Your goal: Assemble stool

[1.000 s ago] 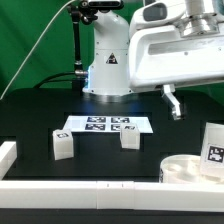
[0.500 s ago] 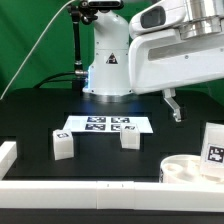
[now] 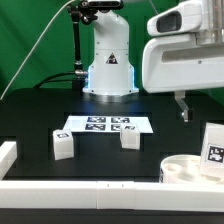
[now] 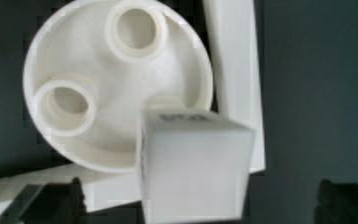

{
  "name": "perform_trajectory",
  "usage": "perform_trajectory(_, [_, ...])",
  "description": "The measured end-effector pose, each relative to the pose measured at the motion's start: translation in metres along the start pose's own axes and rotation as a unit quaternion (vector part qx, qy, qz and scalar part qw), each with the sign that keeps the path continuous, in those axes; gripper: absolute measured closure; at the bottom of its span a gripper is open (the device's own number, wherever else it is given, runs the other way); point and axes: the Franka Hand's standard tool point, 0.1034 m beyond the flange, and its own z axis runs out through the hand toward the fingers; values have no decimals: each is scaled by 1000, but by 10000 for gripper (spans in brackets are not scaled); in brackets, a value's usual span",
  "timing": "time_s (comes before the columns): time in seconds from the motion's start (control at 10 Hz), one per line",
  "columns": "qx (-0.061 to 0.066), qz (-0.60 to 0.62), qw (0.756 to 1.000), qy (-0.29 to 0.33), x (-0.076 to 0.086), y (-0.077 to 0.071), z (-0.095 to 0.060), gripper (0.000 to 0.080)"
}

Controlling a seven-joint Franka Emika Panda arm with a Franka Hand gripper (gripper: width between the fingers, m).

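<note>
The round white seat (image 3: 188, 170) lies at the front of the exterior view's right, against the front rail. In the wrist view the seat (image 4: 105, 90) shows two round holes. One white leg (image 3: 214, 147) stands upright in it, tag facing out. In the wrist view this leg (image 4: 197, 165) sits between my dark fingers (image 4: 48, 200) with a gap on each side. Two more legs (image 3: 63, 145) (image 3: 130, 139) stand near the marker board (image 3: 105, 125). My gripper (image 3: 182, 108) hangs open and empty above the seat and the upright leg.
A long white rail (image 3: 100, 187) runs along the front edge, and a short one (image 3: 8, 152) stands at the exterior view's left. The robot base (image 3: 108, 65) stands behind the marker board. A white rail (image 4: 234, 60) runs past the seat in the wrist view.
My arm has moved toward the exterior view's right, so the gripper now hangs nearer over the upright leg. The parts on the table have not moved.
</note>
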Motion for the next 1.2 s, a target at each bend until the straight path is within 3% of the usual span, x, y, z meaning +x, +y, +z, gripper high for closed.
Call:
perform_trajectory(0.5, [0,24,1000,-3,0,1,0,150])
perform_trajectory(0.7, [-21,121,992,-43,-7,9,5,150])
perform_trajectory(0.9, [-20,117,992,-38,7,14,3,150])
perform_trajectory(1.2, [-20,116,992,-39,6,13,4,150])
